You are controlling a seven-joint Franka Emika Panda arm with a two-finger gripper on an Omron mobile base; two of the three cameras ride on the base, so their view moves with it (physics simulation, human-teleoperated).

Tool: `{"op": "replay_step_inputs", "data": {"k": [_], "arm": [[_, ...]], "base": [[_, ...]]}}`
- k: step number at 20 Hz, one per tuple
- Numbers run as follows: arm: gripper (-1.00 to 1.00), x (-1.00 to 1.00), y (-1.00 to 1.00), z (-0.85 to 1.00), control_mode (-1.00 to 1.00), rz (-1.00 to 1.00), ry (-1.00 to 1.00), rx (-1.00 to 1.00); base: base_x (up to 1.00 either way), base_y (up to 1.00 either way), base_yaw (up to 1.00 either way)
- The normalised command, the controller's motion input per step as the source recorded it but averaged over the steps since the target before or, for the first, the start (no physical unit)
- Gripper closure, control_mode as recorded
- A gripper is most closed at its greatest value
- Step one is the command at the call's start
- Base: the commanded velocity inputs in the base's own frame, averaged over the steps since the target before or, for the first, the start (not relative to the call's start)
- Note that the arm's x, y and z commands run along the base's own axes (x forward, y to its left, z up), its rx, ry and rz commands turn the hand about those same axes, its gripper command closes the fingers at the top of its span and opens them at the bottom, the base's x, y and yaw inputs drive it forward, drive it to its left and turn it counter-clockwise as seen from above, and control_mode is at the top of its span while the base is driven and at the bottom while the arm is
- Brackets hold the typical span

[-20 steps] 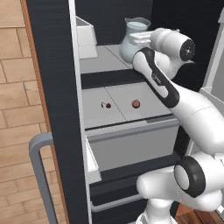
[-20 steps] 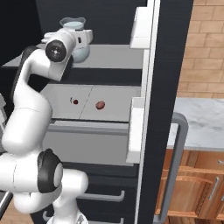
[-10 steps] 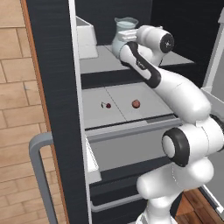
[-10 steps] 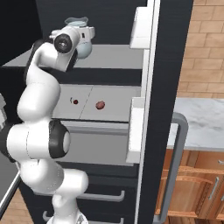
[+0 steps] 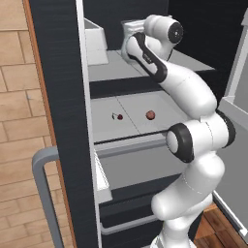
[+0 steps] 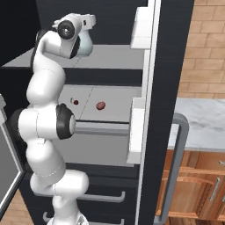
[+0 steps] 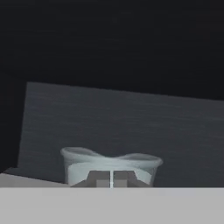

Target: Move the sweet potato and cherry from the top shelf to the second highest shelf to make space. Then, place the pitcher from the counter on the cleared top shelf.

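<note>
The sweet potato (image 5: 150, 115) and cherry (image 5: 119, 116) are seen on the second highest shelf (image 5: 169, 110). Above, on the top shelf (image 6: 114, 57), the pitcher (image 7: 110, 165) is clamped at its rim by the gripper (image 7: 110, 178). Its contents cannot be told.

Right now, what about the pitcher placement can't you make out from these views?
- Pitcher base: hidden behind the arm in both base views, so contact with the top shelf is unclear.
- Pitcher body below its rim: cut off at the bottom of the hand view.
- Fingers: shut against the rim; the grip is too blurred to confirm.
</note>
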Motion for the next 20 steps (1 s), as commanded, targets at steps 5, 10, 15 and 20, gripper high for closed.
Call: {"op": "replay_step_inputs", "data": {"k": [5, 10, 15, 20], "arm": [[-1.0, 0.24, 0.15, -0.15, -1.0, 0.0, 0.0, -0.08], [-1.0, 0.0, 0.02, -0.15, -1.0, 0.0, -0.04, -0.07], [-1.0, 0.0, 0.0, -0.02, -1.0, 0.0, -0.06, -0.04], [-1.0, -0.04, 0.0, 0.04, -1.0, 0.0, -0.03, -0.01]], "base": [[0.0, 0.0, 0.0], [0.0, 0.0, 0.0], [0.0, 0.0, 0.0], [0.0, 0.0, 0.0]]}}
